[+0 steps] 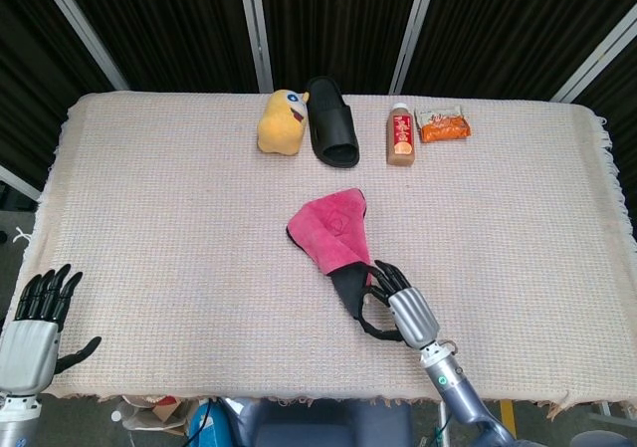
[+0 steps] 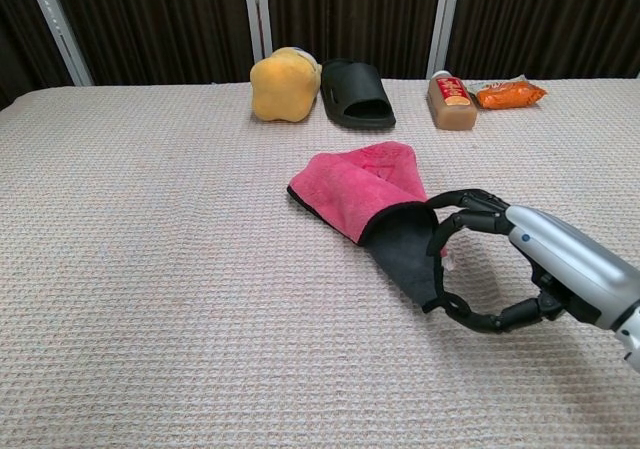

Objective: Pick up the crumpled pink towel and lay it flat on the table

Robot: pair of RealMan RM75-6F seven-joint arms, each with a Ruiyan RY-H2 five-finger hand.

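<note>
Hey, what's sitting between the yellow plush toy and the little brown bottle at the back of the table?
A black rubber slipper lies between the yellow plush toy and the small brown bottle with a red label, next to the toy; both views show it.
</note>
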